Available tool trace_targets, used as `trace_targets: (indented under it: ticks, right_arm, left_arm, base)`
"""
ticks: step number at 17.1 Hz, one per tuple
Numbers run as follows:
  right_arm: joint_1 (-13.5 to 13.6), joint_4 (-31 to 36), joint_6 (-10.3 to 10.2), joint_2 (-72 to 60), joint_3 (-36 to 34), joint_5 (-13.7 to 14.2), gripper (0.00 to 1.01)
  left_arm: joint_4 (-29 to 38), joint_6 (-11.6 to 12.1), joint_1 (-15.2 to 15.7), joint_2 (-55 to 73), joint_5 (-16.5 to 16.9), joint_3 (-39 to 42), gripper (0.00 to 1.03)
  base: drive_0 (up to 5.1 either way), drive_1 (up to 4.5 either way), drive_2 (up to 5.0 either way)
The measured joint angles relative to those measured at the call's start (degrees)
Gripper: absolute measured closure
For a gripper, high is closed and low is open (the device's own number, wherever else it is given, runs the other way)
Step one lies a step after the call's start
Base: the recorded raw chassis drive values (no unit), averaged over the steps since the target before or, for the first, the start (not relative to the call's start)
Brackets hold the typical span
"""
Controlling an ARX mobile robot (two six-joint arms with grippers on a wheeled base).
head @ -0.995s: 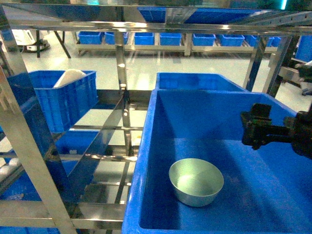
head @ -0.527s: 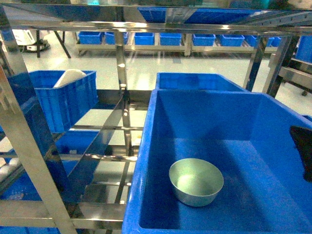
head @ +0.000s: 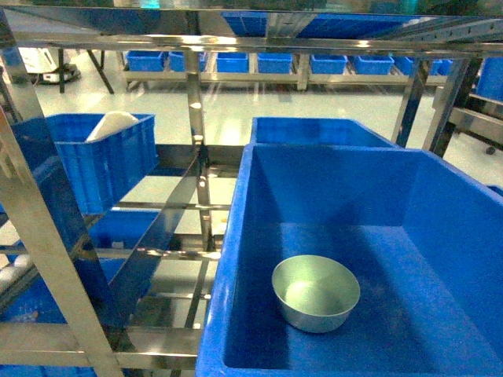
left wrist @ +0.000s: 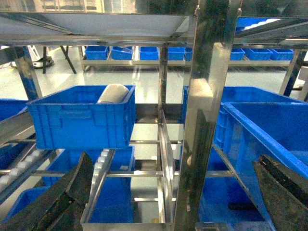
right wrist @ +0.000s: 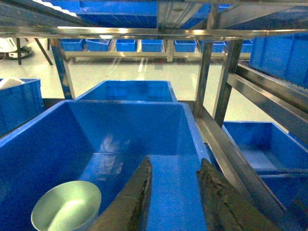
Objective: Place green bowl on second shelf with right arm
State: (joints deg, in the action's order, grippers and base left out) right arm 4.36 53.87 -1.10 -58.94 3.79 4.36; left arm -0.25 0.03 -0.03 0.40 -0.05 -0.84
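Note:
The green bowl (head: pixel 316 292) sits upright on the floor of a large blue crate (head: pixel 236 236), which rests on a tier of the steel rack, the second shelf (head: pixel 169 255). In the right wrist view the green bowl (right wrist: pixel 66 210) lies at the lower left. My right gripper (right wrist: pixel 176 163) hovers over the crate's right wall, open, with nothing between its fingers and the bowl off to its left. My left gripper (left wrist: pixel 174 163) is open wide and empty in front of a steel post (left wrist: pixel 204 120). Neither gripper shows in the head view.
A smaller blue crate (head: pixel 102 161) holding a white item stands on the rack at the left. Another blue crate (head: pixel 318 129) sits behind the large one. Steel uprights (head: pixel 196 118) and roller tracks (left wrist: pixel 101 161) frame the bay. More crates line the far wall.
My right gripper, which hung over the crate's right side a second ago, has pulled back to the right and left the head view. The bowl has not moved.

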Motion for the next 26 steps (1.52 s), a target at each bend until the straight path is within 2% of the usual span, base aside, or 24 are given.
trace_targets:
  ticks: [1, 2, 3, 13, 23, 24, 26]
  right_arm:
    - [-2.29, -1.95, 0.37, 3.02, -0.37, -3.23, 0.82]
    - [-4.59, -5.07, 0.57, 6.88, -1.11, -3.69, 0.96]
    - [-4.68, -7.63, 0.81, 10.08, -1.99, -4.15, 0.99]
    - [-4.63, -31.41, 0.79, 36.41, -3.13, -4.22, 0.99]
    - [-4.63, -45.27, 0.79, 49.83, -3.10, -4.22, 0.99]
    - [-4.63, -53.29, 0.81, 55.21, -3.08, -4.39, 0.99]
    - [-4.63, -54.03, 0.83, 58.73, -3.06, -4.37, 0.82]
  left_arm:
    - [0.00, 0.00, 0.00, 0.02, 0.00, 0.00, 0.05]
    - [0.02, 0.00, 0.00, 0.02, -0.04, 0.00, 0.05]
    - [0.02, 0.00, 0.00, 0.02, 0.02, 0.00, 0.05]
    - [0.02, 0.00, 0.00, 0.02, 0.00, 0.00, 0.05]
    - [0.02, 0.00, 0.00, 0.02, 0.00, 0.00, 0.05]
    - [0.04, 0.00, 0.00, 0.02, -0.02, 0.00, 0.05]
    - [0.07, 0.00, 0.00, 0.02, 0.00, 0.00, 0.05]
  base:
    - [0.0, 0.00, 0.0]
    - [0.0, 0.00, 0.0]
    - [0.0, 0.00, 0.0]
    - [0.0, 0.00, 0.0]
    - [0.0, 0.00, 0.0]
    - [0.0, 0.00, 0.0]
    - [0.0, 0.00, 0.0]
